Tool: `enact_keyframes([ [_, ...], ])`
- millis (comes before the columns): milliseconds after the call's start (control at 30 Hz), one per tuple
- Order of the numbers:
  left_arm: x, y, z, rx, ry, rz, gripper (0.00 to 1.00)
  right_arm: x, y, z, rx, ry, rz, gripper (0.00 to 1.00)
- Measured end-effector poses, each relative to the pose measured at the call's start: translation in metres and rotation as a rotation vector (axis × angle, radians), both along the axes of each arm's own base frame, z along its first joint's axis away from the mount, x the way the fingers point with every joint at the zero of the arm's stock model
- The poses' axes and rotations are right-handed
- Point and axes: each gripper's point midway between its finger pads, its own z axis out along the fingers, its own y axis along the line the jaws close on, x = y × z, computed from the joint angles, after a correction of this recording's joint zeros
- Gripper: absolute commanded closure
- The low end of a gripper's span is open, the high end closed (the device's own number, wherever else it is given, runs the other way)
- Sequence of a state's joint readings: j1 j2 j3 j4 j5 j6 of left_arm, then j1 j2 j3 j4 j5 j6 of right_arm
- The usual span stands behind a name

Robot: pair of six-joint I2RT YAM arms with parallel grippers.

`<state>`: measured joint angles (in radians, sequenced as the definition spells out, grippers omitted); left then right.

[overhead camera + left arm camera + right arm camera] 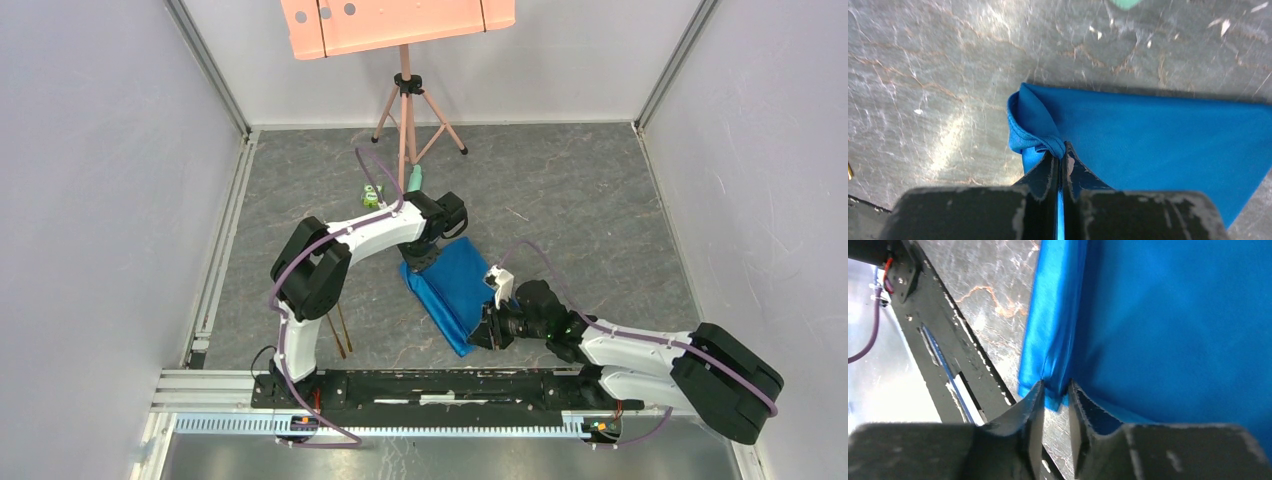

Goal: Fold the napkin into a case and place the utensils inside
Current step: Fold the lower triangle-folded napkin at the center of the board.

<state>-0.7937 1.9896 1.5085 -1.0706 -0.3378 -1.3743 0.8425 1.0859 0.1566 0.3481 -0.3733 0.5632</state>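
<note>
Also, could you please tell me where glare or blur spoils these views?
Top external: even light, only soft shadows on the table. Left wrist: white glare patches on the table beside the napkin; the left gripper is soft up close. Right wrist: the metal surface at the left edge is blown out, and the right gripper is blurred.

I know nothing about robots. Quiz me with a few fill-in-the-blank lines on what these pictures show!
1. The napkin is bright ____.
2. The left claw is pinched shut on one ____ of the napkin.
3. The gold utensils lie apart from the napkin, off to its ____.
Missing words: blue; corner; left.
</note>
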Motion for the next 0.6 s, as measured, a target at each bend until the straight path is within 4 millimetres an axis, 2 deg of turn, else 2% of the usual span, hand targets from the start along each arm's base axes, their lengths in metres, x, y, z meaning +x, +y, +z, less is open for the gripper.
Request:
enact_keyframes([
  [133,0.008,0.004,-0.001,0.028,-0.027,0.005,0.98,0.001,-0.006,-0.005,-0.058,-0.015,0.012,0.42],
  [233,0.012,0.005,0.001,0.035,-0.045,0.007,0.98,0.010,-0.003,0.003,-0.072,-0.058,0.014,0.33],
  [400,0.013,0.005,0.002,0.036,-0.047,0.000,0.98,0.030,0.004,0.019,-0.087,-0.142,-0.006,0.23],
  [600,0.013,0.004,0.002,0.033,-0.043,-0.011,0.98,0.060,0.018,0.037,-0.083,-0.232,-0.053,0.21],
])
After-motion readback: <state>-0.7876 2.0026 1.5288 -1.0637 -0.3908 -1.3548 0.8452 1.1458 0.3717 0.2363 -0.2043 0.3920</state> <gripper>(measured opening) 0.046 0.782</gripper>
